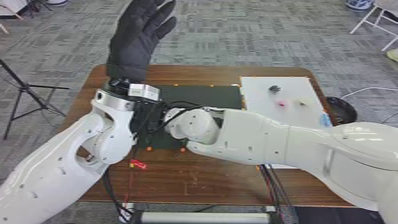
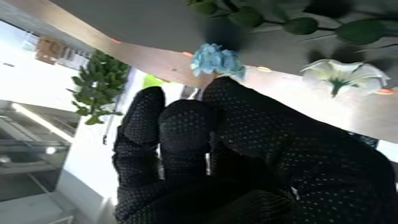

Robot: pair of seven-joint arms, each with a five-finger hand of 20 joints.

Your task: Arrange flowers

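"Where is the blue flower (image 2: 216, 60)?"
"In the right wrist view, it is just beyond the fingertips of the right hand (image 2: 258, 130), near a white flower (image 2: 354, 74)."
"And the left hand (image 1: 133, 47)?"
"It is raised in the head view's upper left, fingers straight."

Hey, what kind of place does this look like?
Probably a robotics lab or workroom: a white robot arm extends over a wooden table, and a tripod stands on grey carpet.
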